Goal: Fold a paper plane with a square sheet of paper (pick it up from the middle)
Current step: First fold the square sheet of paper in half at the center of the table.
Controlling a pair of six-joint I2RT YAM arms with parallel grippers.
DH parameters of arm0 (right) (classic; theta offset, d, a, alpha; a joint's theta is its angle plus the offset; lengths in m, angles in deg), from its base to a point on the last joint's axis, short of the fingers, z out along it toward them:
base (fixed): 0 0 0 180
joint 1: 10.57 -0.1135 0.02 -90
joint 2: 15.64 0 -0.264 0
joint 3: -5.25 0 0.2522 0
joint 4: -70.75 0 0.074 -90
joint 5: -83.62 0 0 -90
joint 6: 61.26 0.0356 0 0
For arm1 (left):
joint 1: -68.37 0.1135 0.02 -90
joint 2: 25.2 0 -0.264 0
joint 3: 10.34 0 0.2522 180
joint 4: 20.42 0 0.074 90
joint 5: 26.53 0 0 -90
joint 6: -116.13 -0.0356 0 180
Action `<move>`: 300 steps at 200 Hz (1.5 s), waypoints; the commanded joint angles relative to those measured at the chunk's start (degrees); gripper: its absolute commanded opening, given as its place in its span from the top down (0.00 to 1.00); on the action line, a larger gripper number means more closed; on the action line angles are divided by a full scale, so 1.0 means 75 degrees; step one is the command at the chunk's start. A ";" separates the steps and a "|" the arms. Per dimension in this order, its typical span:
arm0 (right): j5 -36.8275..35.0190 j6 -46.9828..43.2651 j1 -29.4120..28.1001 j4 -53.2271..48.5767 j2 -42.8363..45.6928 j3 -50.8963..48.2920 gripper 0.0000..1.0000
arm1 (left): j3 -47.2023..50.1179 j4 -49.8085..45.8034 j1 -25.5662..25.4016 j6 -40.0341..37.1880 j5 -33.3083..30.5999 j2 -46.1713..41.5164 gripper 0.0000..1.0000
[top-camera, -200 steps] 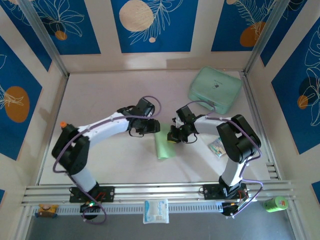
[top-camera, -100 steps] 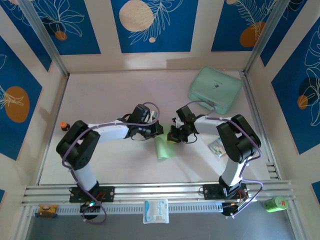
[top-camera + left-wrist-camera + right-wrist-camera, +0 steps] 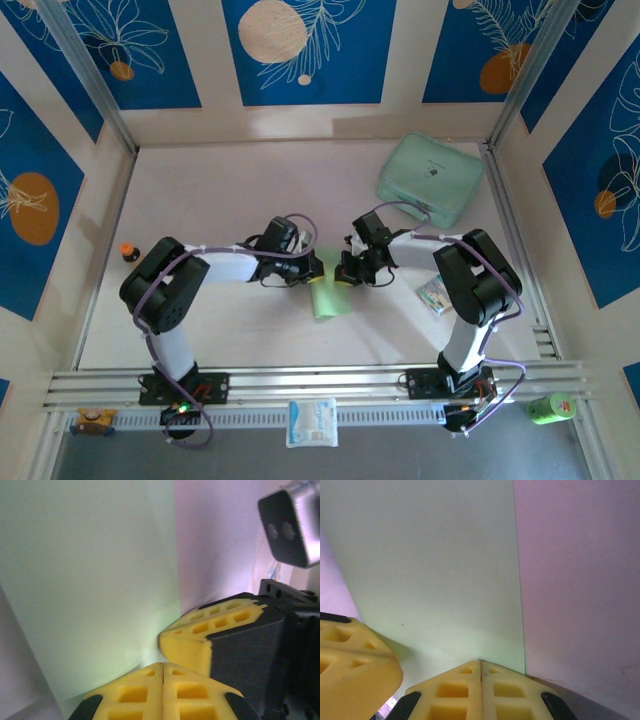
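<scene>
Lying nearest: a white-and-blue packet (image 3: 312,422) on the front rail, well to the near side of both claws.
Green container (image 3: 550,407): by the same rail, far off to the right claw's right.
Square sheet of paper (image 3: 326,298): light green and flat on the tabletop (image 3: 220,180). From above it looks like a narrow strip, its middle at both claws' tips and the rest running farther and nearer than them.
Left claw (image 3: 316,271): clenched, yellow fingers pressed together with no gap, tips down about midway along the sheet. Whether any paper is nipped between them cannot be told.
Right claw (image 3: 343,272): clenched likewise, tips also about midway along, just beside the left claw.
Small printed packet (image 3: 435,295): on the tabletop, right of the right claw.
Orange-capped bottle (image 3: 128,252): well left of the left claw.
Mint-green case (image 3: 430,178): beyond the right claw, well apart from it.
</scene>
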 commanded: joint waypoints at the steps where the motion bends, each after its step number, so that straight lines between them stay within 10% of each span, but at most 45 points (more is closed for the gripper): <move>1: -0.1044 0.0017 0.0110 -0.0688 -0.0343 -0.0332 1.00 | 0.0202 0.0212 0.0169 -0.0100 0.0064 0.0154 1.00; 300: -0.1068 0.0120 0.0182 -0.0618 -0.0223 -0.0507 1.00 | -0.0614 -0.0331 0.0936 -0.0780 0.0681 0.0869 1.00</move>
